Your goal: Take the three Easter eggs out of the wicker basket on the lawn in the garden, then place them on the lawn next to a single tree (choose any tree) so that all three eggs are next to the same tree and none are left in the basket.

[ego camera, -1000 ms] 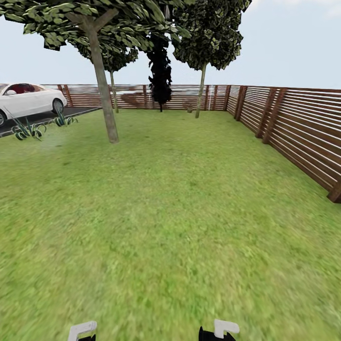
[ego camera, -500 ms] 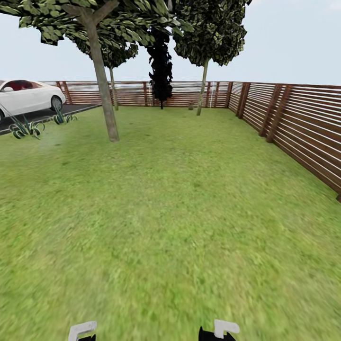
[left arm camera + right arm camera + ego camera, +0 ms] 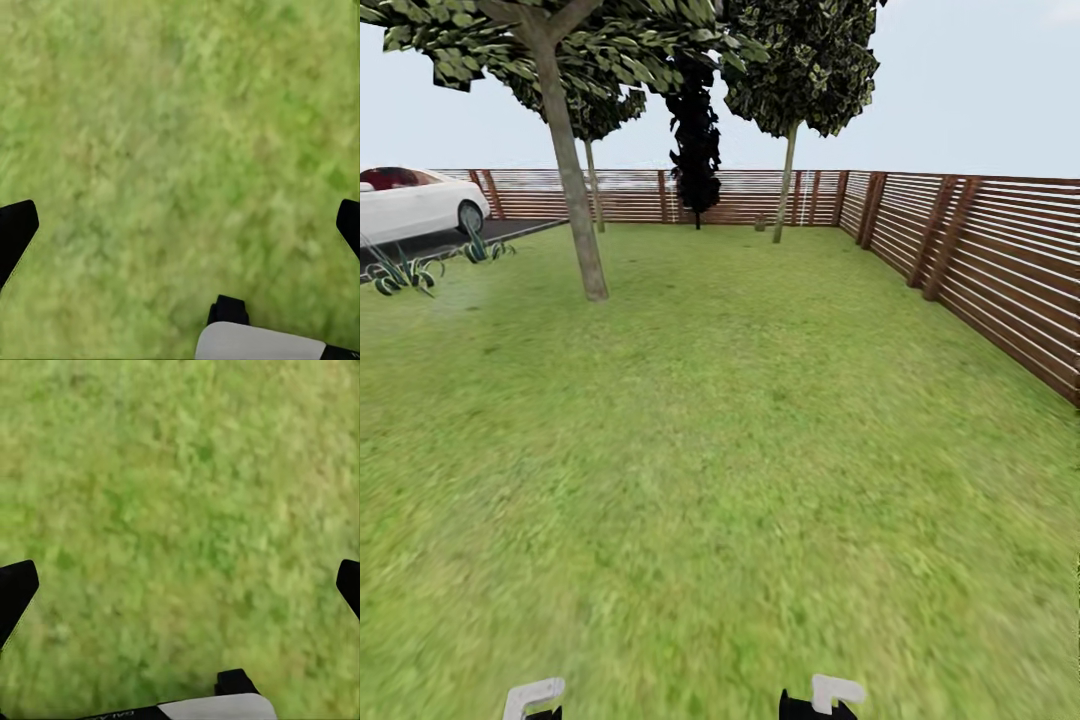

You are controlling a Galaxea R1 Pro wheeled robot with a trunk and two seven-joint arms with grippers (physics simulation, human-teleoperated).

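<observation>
Three trees with pale trunks stand on the lawn [image 3: 740, 420], and the head view reads left to right as follows. Far left: a white car [image 3: 415, 205] on a dark paved strip, with spiky low plants [image 3: 400, 272] at the grass edge beside it. Next, the near tree [image 3: 575, 180], grey-beige trunk rising straight from the grass, forked high up under a dark green leafy crown. Behind it a thinner trunk stands near the back fence (partly hidden by the near tree's crown). Centre: a near-black conical cypress [image 3: 695, 130] against the back fence. Just right of that, a third pale-trunked tree [image 3: 787, 180] close to the fence corner. Right side: the brown slat fence [image 3: 980, 260] runs from the back corner toward the camera, bounding the garden. Eggs and basket: not located in any picture. At the bottom edge of the head view, white-and-black arm parts sit low over grass. Left wrist view: left hand [image 3: 180, 225] over bare mottled grass, black fingertips at the two picture edges, spread wide, nothing between them. Right wrist view: right hand [image 3: 180, 585] likewise spread wide over grass, holding nothing. Grass in both wrist views is blurred.
</observation>
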